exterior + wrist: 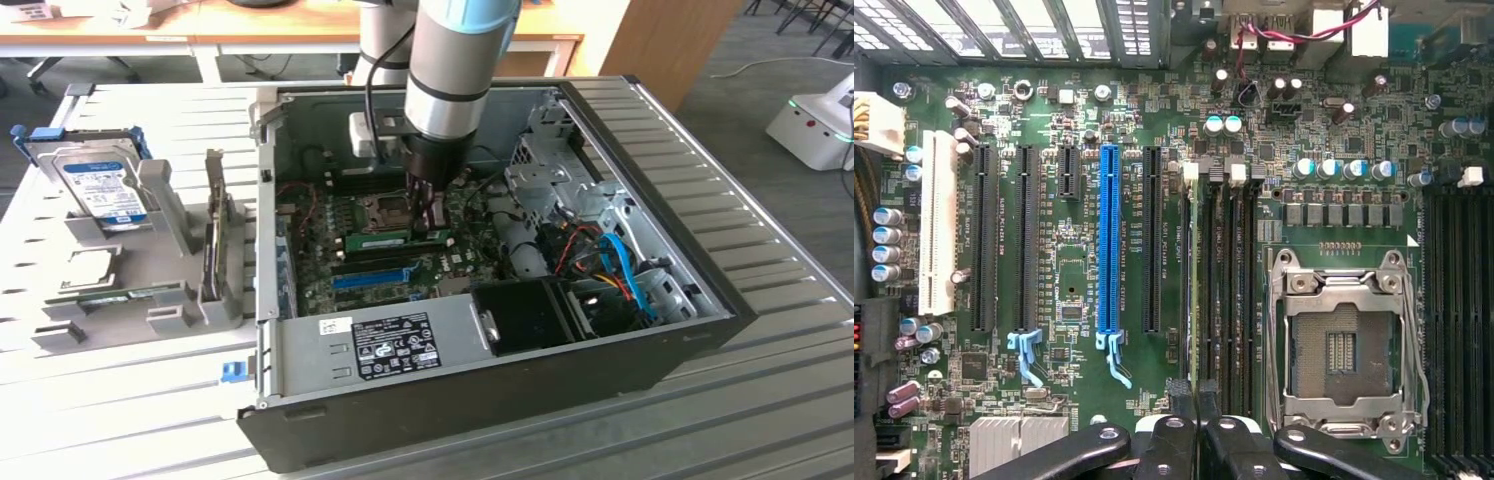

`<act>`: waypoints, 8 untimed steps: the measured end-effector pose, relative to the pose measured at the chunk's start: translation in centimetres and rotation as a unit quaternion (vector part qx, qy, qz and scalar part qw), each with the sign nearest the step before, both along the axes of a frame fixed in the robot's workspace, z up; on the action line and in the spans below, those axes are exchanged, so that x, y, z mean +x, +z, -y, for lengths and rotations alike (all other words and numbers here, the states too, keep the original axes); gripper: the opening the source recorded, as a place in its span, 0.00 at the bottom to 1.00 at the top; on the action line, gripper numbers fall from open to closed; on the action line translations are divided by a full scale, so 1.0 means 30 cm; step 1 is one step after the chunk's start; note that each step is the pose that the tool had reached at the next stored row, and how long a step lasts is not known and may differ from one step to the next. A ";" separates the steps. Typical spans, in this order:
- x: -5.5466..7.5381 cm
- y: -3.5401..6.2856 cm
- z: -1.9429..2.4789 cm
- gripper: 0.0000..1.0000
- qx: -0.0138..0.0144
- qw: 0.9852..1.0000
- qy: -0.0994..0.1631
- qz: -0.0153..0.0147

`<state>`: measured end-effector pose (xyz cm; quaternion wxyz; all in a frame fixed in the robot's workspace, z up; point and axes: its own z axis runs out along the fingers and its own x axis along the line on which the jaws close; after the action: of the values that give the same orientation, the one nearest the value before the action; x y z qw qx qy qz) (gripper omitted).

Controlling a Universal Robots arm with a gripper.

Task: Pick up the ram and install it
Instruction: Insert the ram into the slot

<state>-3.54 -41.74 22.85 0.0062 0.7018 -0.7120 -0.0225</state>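
Green ram stands edge-up on the motherboard, its long axis running straight away from my tool, which is closed over its near end.

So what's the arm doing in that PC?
The arm's gripper is down inside the open computer case, fingers shut, at one end of the ram. The ram stands on edge in a memory slot beside the CPU socket. Whether it is fully seated, I can't tell.
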 end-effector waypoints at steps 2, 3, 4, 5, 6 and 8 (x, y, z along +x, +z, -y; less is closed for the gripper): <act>0.000 0.000 0.000 0.12 0.000 1.000 0.000 0.000; 0.000 -0.001 0.000 0.12 0.000 1.000 0.000 0.000; 0.000 -0.002 0.000 0.12 0.000 1.000 0.000 0.000; 0.000 -0.003 0.000 0.12 0.000 1.000 0.000 0.000; 0.000 -0.004 0.000 0.12 0.000 1.000 0.000 0.001; 0.000 -0.005 0.000 0.12 0.000 1.000 0.000 0.001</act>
<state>-3.53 -41.75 22.70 0.0057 0.7018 -0.7120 -0.0219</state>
